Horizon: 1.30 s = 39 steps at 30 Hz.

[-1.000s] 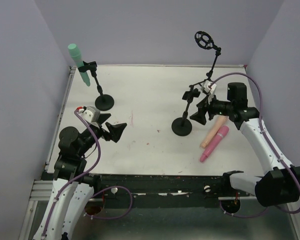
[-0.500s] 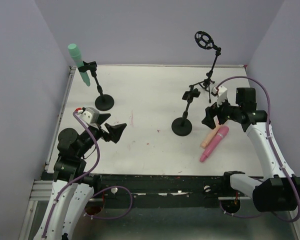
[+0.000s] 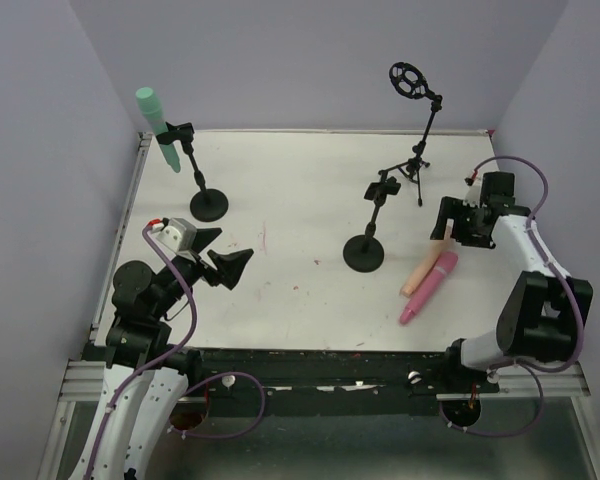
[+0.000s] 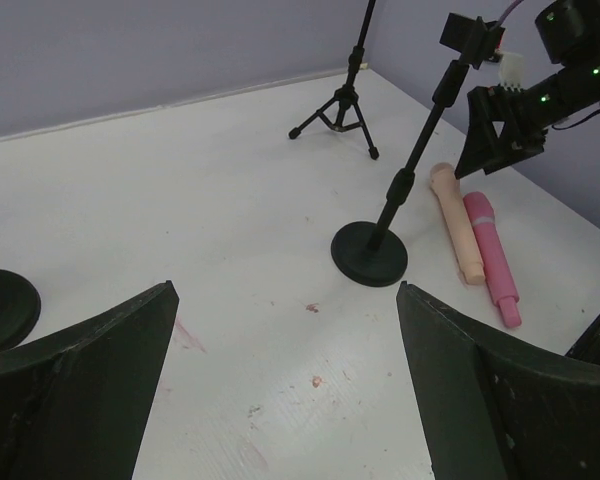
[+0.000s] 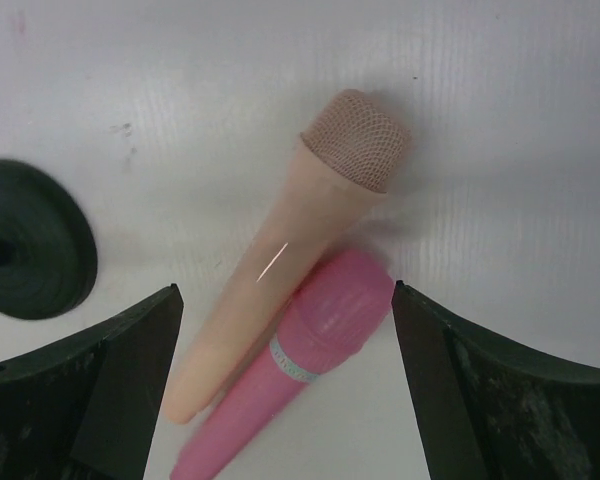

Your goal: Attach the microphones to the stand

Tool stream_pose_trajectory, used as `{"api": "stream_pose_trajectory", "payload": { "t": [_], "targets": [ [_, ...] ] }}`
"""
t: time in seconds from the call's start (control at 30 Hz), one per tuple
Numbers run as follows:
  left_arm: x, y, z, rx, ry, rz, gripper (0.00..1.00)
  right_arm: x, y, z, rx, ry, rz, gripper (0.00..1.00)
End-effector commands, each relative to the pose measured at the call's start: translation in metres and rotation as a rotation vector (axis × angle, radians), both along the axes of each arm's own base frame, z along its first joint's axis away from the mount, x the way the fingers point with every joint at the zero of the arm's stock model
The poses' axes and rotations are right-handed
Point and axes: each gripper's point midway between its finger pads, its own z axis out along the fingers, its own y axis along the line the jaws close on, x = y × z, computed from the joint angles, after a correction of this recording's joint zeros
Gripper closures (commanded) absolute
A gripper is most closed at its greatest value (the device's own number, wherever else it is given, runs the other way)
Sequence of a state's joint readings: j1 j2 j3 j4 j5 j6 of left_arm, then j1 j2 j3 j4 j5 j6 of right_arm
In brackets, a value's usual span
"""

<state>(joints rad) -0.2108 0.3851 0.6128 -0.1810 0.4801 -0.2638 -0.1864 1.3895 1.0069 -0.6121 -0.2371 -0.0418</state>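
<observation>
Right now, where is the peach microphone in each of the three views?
Top external: peach microphone right of centre, beside the pink microphone.
Left wrist: peach microphone at the right, left of the pink one.
Right wrist: peach microphone in the centre, head upper right.
Shared landmark: round black stand base, left of it in every view.

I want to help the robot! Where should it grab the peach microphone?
Probably just under its mesh head, from straight above. The peach microphone lies flat, and the pink microphone lies against its lower handle, so only that upper part has room on both sides.
</observation>
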Motion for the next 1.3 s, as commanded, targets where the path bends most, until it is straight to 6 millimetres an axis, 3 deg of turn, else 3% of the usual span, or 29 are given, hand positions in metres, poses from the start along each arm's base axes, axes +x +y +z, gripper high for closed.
{"api": "stream_pose_trajectory", "payload": {
  "t": [0.0, 0.17, 0.3, 0.57, 1.07, 1.27],
  "targets": [
    [-0.005, -0.003, 0.005, -0.014, -0.022, -0.025, 0.01, 0.03, -0.032, -0.022, -0.032, 0.02, -0.303, 0.05],
    [-0.006, -0.004, 0.006, -0.013, -0.026, -0.031, 0.01, 0.049, -0.04, -0.041, -0.033, 0.044, -0.36, 0.03],
    [-0.005, -0.004, 0.005, -0.014, -0.02, -0.029, 0.01, 0.063, -0.034, -0.049, 0.013, 0.037, -0.349, 0.03],
    [-0.003, -0.004, 0.003, -0.011, -0.012, -0.029, 0.01, 0.064, -0.027, -0.085, 0.057, 0.125, -0.357, 0.1],
    [0.0, -0.004, 0.0, -0.008, 0.003, -0.027, 0.01, 0.055, -0.013, -0.092, 0.126, 0.142, -0.343, 0.21],
    [0.0, -0.005, 0.0, -0.007, 0.006, -0.029, 0.01, 0.065, -0.002, -0.078, 0.2, 0.106, -0.323, 0.45]
  ]
}}
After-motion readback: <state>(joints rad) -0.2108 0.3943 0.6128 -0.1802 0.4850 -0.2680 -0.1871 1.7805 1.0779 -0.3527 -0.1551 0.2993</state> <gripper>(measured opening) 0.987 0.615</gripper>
